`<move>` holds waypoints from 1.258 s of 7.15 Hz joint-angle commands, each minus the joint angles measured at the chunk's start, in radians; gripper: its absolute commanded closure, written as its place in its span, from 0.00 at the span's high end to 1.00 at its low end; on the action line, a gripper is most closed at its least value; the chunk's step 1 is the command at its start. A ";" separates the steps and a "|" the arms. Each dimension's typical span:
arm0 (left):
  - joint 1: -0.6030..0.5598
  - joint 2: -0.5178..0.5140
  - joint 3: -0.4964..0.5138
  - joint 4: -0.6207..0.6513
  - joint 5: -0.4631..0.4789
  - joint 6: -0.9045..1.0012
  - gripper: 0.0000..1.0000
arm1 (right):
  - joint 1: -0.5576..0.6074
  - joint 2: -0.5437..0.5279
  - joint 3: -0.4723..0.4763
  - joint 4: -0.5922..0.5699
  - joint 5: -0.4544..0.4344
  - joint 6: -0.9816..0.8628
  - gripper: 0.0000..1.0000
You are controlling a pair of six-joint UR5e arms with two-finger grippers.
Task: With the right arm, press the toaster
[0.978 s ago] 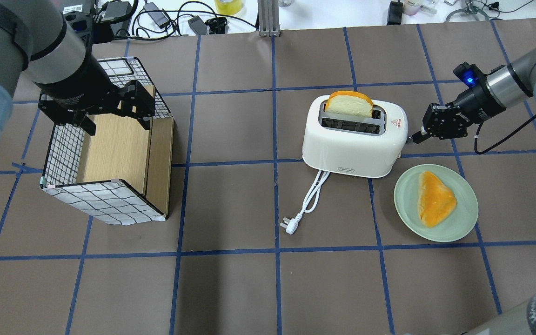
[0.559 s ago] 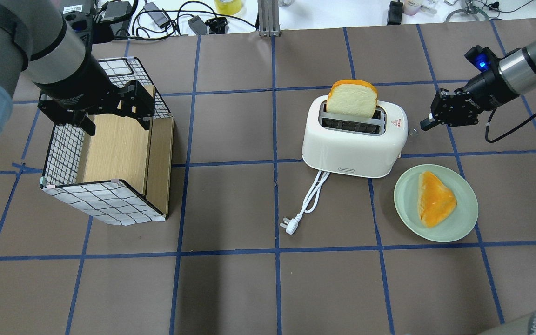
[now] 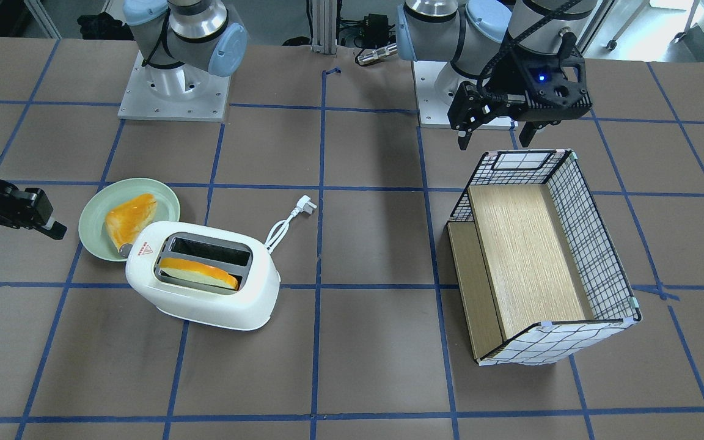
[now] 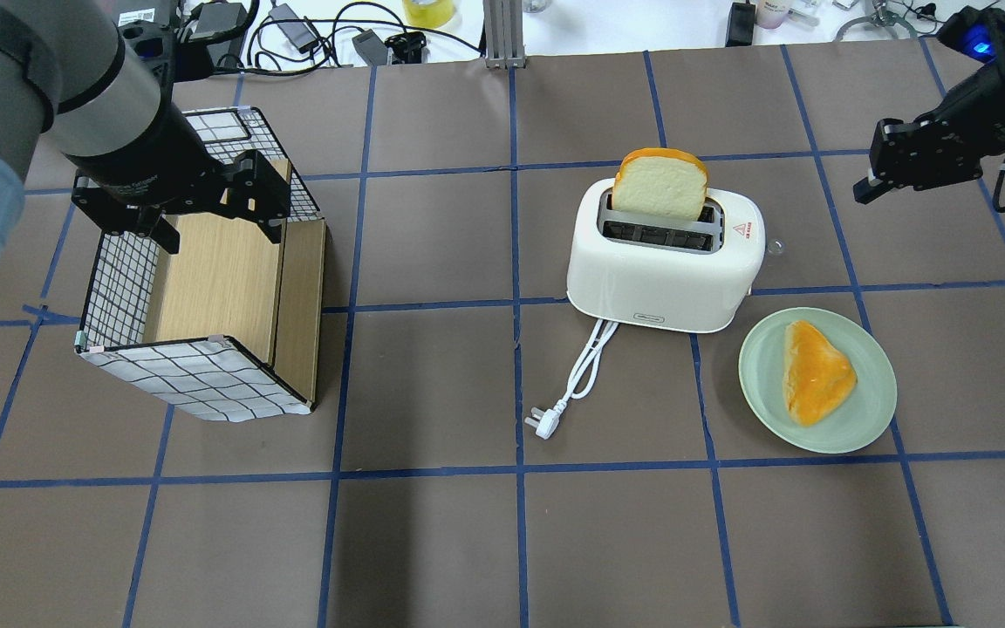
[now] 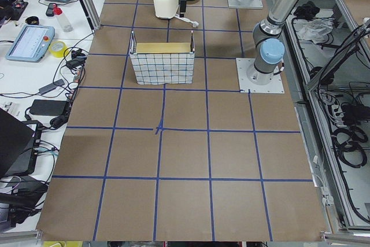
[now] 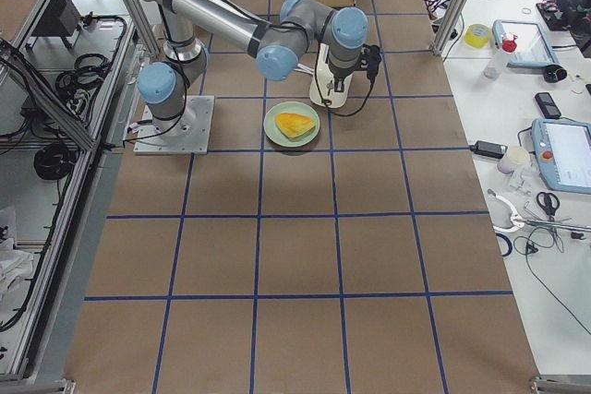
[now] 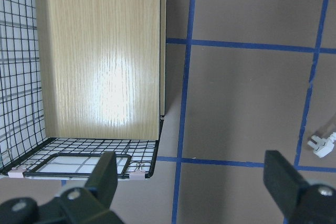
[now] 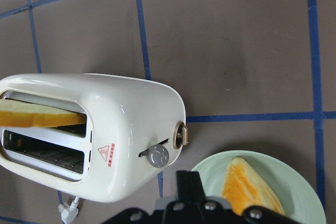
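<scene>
White toaster (image 4: 664, 262); right arm (image 4: 982, 105) farther off

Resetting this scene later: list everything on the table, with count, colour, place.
toaster: 1, white, right of centre, overhead view
plate: 1, pale green, by the toaster's lever end
slotted slice: 1, white, orange crust, upright in the toaster
plated slice: 1, orange, flat on the plate
plug: 1, white, loose before the toaster
basket: 1, black wire, wooden panel, left half
left gripper: 1, black, open, above the basket
right gripper: 1, black, shut, clear of the toaster
</scene>
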 commanded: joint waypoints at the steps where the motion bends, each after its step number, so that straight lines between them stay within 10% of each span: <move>1: 0.000 0.001 0.000 0.000 -0.001 0.000 1.00 | 0.002 -0.068 -0.037 0.002 -0.103 0.002 0.57; 3: 0.000 -0.001 0.000 0.000 0.001 0.000 1.00 | 0.007 -0.081 -0.063 0.012 -0.132 0.000 1.00; 9: 0.000 0.001 0.000 0.000 -0.001 0.000 1.00 | 0.361 -0.122 -0.092 0.048 -0.325 0.417 1.00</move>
